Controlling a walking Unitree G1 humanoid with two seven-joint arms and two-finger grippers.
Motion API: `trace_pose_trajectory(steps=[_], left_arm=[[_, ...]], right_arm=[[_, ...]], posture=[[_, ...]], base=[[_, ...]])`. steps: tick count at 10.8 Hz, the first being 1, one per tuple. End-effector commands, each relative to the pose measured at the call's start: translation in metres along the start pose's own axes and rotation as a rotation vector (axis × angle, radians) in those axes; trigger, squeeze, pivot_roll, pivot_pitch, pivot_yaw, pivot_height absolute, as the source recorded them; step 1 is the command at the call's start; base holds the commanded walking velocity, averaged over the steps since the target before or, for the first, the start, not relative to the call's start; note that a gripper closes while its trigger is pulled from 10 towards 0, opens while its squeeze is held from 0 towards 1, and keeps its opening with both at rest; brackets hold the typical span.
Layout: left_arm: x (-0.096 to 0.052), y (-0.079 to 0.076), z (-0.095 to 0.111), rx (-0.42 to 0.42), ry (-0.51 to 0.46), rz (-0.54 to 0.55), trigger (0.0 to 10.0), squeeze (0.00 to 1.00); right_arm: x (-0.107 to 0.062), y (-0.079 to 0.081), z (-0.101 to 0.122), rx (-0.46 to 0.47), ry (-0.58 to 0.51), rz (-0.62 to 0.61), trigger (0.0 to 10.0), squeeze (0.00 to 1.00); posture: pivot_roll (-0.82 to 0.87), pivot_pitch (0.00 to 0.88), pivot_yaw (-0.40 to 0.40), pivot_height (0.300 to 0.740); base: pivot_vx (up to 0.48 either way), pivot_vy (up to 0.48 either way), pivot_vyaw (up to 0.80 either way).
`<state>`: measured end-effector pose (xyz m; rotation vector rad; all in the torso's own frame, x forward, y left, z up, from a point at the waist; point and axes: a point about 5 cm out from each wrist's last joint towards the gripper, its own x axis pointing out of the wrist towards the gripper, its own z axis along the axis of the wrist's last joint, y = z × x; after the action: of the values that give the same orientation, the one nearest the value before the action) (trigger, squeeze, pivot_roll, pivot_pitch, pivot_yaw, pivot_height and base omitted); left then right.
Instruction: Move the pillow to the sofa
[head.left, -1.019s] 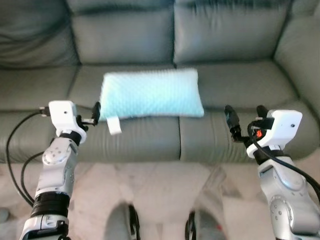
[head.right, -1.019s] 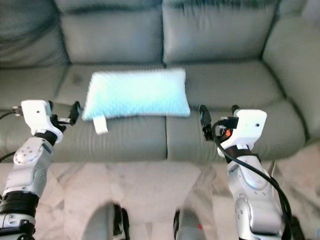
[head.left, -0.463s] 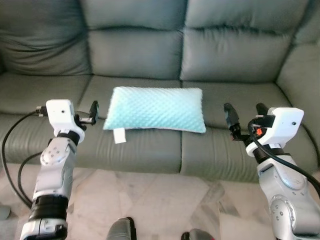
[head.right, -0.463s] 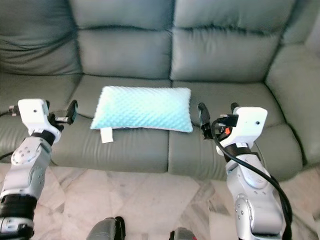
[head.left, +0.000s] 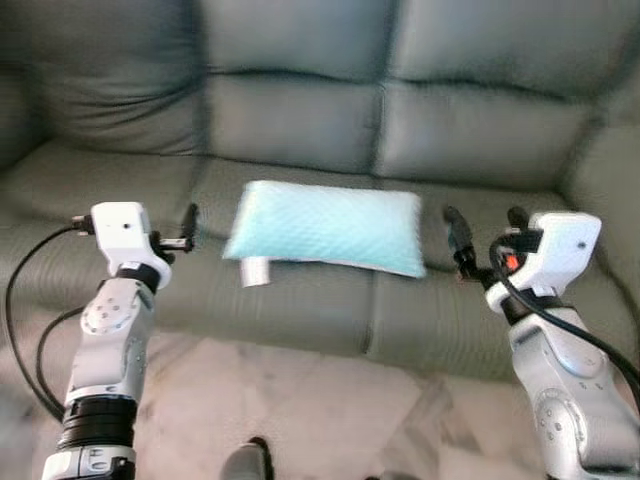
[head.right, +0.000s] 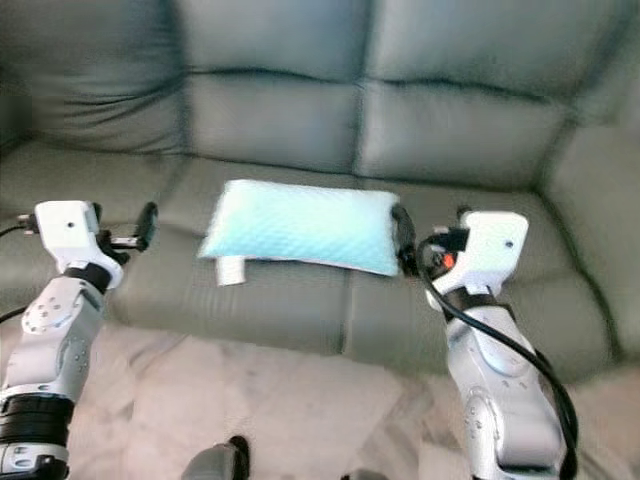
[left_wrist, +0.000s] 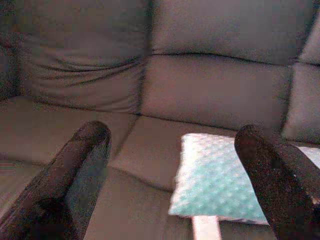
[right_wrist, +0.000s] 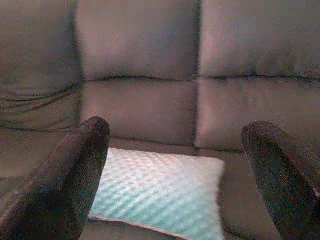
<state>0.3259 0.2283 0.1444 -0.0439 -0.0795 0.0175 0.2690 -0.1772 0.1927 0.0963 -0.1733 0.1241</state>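
Observation:
A light blue dimpled pillow with a white tag lies flat on the seat of the grey leather sofa, across the seam between two seat cushions. My left gripper hangs open in the air to the pillow's left, apart from it. My right gripper stands open to the pillow's right, with nothing between its fingers. The pillow lies ahead of the left gripper's fingers in the left wrist view, and the pillow lies low between the right gripper's fingers in the right wrist view.
A pale marble floor runs in front of the sofa. The sofa's right arm rises at the far right. My own feet show at the bottom edge.
The whole picture has shifted: the sofa and pillow sit lower and further off, so the camera has backed away. Both grippers stay open and empty beside the pillow.

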Motion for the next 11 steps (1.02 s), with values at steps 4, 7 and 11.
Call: trace_pose_trajectory(steps=[4, 7, 11], left_arm=[[-0.001, -0.009, 0.004, -0.008, -0.008, -0.079, 10.0, 0.00], [0.000, -0.010, 0.006, -0.005, -0.013, -0.094, 10.0, 0.00], [0.001, -0.011, 0.004, 0.004, -0.004, -0.106, 10.0, 0.00]], right_arm=[[-0.002, -0.003, 0.004, -0.005, -0.013, -0.026, 10.0, 0.00], [-0.002, -0.003, 0.006, -0.010, -0.017, -0.032, 10.0, 0.00], [-0.003, -0.002, 0.007, -0.010, -0.021, -0.040, 10.0, 0.00]], posture=[[-0.18, 0.159, 0.020, 0.740], [-0.18, 0.161, 0.022, 0.740], [-0.19, 0.164, 0.023, 0.740]], base=[[0.000, 0.000, 0.00], [0.278, 0.000, 0.00], [0.466, 0.000, 0.00]])
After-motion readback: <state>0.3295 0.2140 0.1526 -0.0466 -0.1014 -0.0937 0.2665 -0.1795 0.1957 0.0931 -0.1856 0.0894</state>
